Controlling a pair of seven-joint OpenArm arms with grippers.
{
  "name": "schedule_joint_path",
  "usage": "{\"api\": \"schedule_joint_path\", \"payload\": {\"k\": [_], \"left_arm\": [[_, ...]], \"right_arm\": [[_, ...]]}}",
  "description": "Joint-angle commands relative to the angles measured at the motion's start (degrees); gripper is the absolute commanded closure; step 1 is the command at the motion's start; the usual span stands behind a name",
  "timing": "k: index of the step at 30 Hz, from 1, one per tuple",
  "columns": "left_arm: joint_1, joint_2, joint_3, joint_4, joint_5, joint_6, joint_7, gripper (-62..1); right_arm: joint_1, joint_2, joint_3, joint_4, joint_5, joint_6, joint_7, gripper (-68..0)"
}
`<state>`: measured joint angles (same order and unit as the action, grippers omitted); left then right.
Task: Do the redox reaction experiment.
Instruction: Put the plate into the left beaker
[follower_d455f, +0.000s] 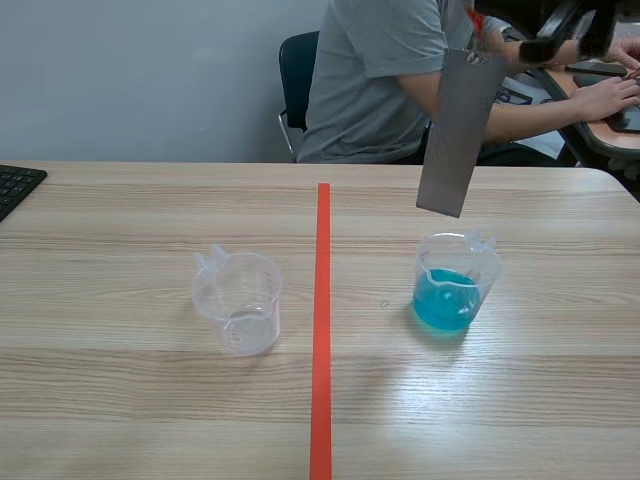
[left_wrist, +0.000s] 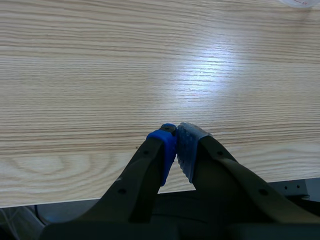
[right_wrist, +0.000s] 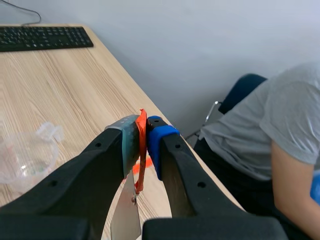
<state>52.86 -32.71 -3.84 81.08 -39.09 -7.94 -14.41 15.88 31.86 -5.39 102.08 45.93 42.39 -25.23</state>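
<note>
My right fingers (right_wrist: 161, 142) are clamped on the orange-red tab (right_wrist: 141, 145) at the top of the grey metal strip (follower_d455f: 458, 130), high off the desk (follower_d455f: 150, 400). The strip hangs below the fingers, long axis near vertical. Its free end is just over the beaker of blue solution (follower_d455f: 452, 290), not dipped; depth is hard to judge. Next move looks like a straight lowering. Left fingers (left_wrist: 165, 152) are pressed together on nothing, far from the beaker.
</note>
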Motion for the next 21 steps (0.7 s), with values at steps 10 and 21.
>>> {"api": "schedule_joint_path", "payload": {"k": [10, 21], "left_arm": [[0.3, -0.5, -0.2, 0.9, -0.3, -0.2, -0.6, -3.6], [0.3, -0.5, -0.2, 0.9, -0.3, -0.3, -0.6, -3.6]], "right_arm": [[8.3, -7.7, -8.6, 0.9, -3.6, -0.1, -1.9, -1.5], [11.0, -19.3, -18.8, -0.4, -12.2, -2.3, -2.6, -1.5]]}}
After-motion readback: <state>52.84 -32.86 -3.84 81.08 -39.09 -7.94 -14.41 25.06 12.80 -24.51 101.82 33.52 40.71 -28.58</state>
